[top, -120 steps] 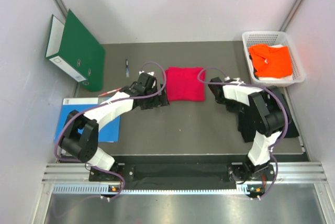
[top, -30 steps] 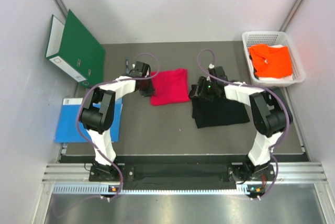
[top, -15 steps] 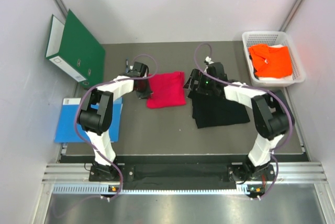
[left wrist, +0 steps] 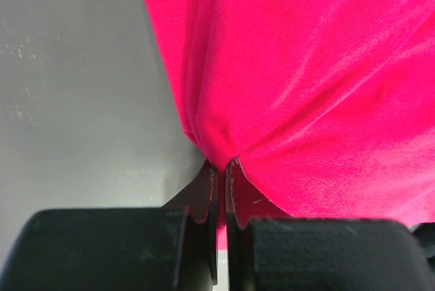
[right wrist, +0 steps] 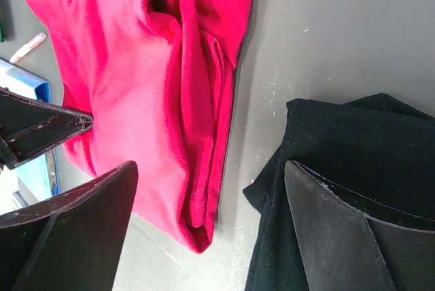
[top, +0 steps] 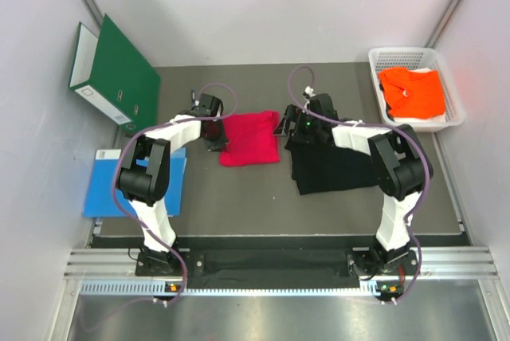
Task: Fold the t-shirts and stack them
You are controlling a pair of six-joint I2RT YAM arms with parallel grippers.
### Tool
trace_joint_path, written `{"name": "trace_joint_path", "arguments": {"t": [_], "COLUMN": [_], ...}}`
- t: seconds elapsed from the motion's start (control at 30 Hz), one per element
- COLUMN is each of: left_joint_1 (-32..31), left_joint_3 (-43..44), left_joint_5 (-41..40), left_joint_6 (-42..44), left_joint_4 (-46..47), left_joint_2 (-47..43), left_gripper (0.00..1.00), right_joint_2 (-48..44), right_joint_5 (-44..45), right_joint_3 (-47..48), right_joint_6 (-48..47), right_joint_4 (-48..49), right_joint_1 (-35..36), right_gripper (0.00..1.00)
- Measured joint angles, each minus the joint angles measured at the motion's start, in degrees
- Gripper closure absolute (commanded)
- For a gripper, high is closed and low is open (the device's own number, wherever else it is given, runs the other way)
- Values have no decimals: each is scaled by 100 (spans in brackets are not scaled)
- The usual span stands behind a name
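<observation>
The crimson red t-shirt [top: 250,139] lies folded on the dark mat. My left gripper [top: 215,135] is shut on its left edge, and in the left wrist view the red cloth [left wrist: 306,66] bunches into the closed fingertips [left wrist: 221,165]. The black t-shirt [top: 335,166] lies folded just right of the red one. My right gripper [top: 285,128] stands open and empty over the gap between them, with red cloth [right wrist: 136,100] on one side and black cloth [right wrist: 353,162] on the other. The orange t-shirt [top: 412,92] lies in the basket.
A white basket [top: 456,116] stands at the back right. A green binder [top: 115,78] leans at the back left, with a blue sheet [top: 131,182] in front of it and a pen [top: 194,103] near the left gripper. Walls close in both sides.
The red shirt has slid a little left and nearer with my left gripper. My right gripper has opened wide and moved left off the black shirt, which earlier lay further right.
</observation>
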Motion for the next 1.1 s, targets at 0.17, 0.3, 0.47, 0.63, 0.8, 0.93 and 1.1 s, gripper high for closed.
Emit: {"name": "trace_joint_path", "arguments": {"t": [0.17, 0.3, 0.47, 0.63, 0.8, 0.93, 1.1], "left_joint_1": [2, 9, 17, 24, 24, 28, 28], "left_joint_3": [-2, -9, -33, -52, -52, -63, -72], "left_joint_5": [7, 26, 52, 68, 72, 98, 122], "left_joint_6": [0, 0, 2, 2, 2, 4, 4], "left_joint_4": [2, 9, 42, 72, 76, 87, 101], "left_joint_2": [0, 0, 0, -2, -2, -2, -2], "left_gripper": [100, 100, 100, 100, 100, 100, 100], "right_joint_2": [-13, -13, 50, 42, -120, -7, 393], "right_joint_5": [122, 164, 90, 247, 518, 535, 555], "right_joint_3": [7, 35, 109, 105, 127, 437, 717], "right_joint_6": [-9, -2, 15, 35, -55, -90, -101], "right_joint_4": [-2, 52, 142, 216, 87, -46, -61], "right_joint_1": [94, 205, 317, 389, 452, 496, 570], "right_gripper": [12, 12, 14, 13, 13, 14, 16]}}
